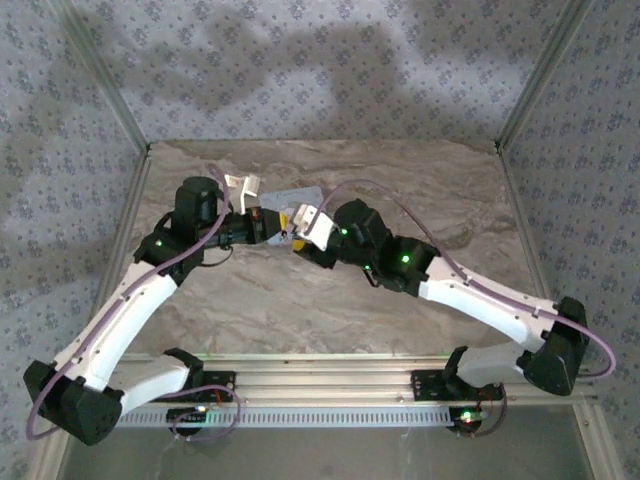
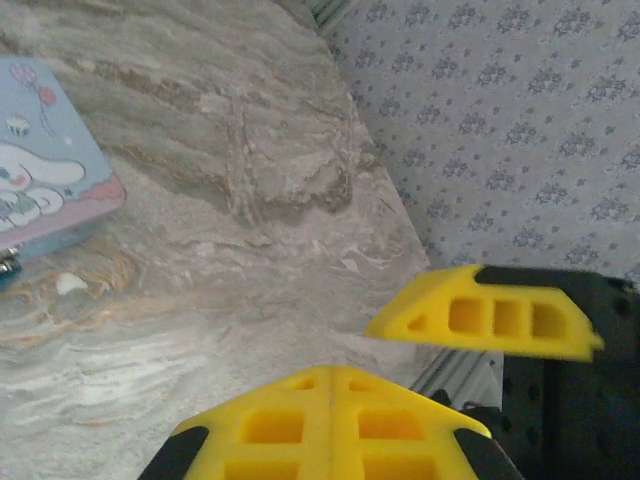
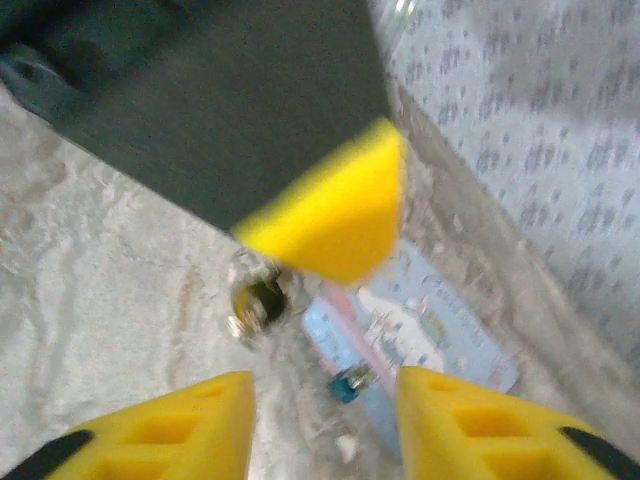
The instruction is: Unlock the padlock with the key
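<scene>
My left gripper (image 1: pixel 277 222) (image 2: pixel 332 378) is shut. In the right wrist view its yellow fingertips (image 3: pixel 335 215) pinch the ring end of a blurred silvery key (image 3: pixel 258 300), which is still short of my right gripper's fingers. My right gripper (image 1: pixel 300 228) (image 3: pixel 325 425) is open near the key without gripping it. One of its yellow fingers (image 2: pixel 485 315) shows close by in the left wrist view. A small blue padlock (image 3: pixel 350 383) sits at the edge of a light-blue cartoon tin (image 3: pixel 440 320) (image 2: pixel 45 190) on the table.
The tin (image 1: pixel 300 195) lies on the marble-patterned table (image 1: pixel 330 290) just behind both grippers. Patterned walls (image 1: pixel 300 70) close in the back and both sides. A metal rail (image 1: pixel 330 375) with the arm bases runs along the near edge.
</scene>
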Robot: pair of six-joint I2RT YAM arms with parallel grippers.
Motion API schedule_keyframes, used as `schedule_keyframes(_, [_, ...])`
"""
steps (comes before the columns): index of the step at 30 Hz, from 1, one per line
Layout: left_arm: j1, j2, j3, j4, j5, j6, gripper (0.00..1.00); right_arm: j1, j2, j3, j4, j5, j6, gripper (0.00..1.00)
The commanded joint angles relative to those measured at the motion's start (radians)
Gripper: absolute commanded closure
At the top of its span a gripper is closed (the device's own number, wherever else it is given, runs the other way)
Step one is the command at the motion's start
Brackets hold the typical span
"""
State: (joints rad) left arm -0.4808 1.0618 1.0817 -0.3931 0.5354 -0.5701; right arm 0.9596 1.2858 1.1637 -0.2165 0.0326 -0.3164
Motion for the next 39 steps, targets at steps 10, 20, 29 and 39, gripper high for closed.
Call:
schedule_keyframes(10, [-0.008,-0.048,0.11,-0.035,0.18,0.444,1.0,-0.317,-0.232,-0.157,0.194,-0.617,0.626,0.39])
schedule_keyframes(20, [-0.008,0.038,0.211,0.007,0.404,0.405,1.0,-0.266,-0.183,-0.108,0.257,-0.687,0.641,0.41])
schedule_keyframes(29, [-0.008,0.08,0.247,-0.053,0.494,0.389,1.0,-0.188,-0.059,0.013,0.216,-0.738,0.606,0.45])
schedule_keyframes(39, [-0.008,0.088,0.245,-0.103,0.533,0.411,1.0,-0.184,0.017,0.069,0.216,-0.704,0.616,1.0])
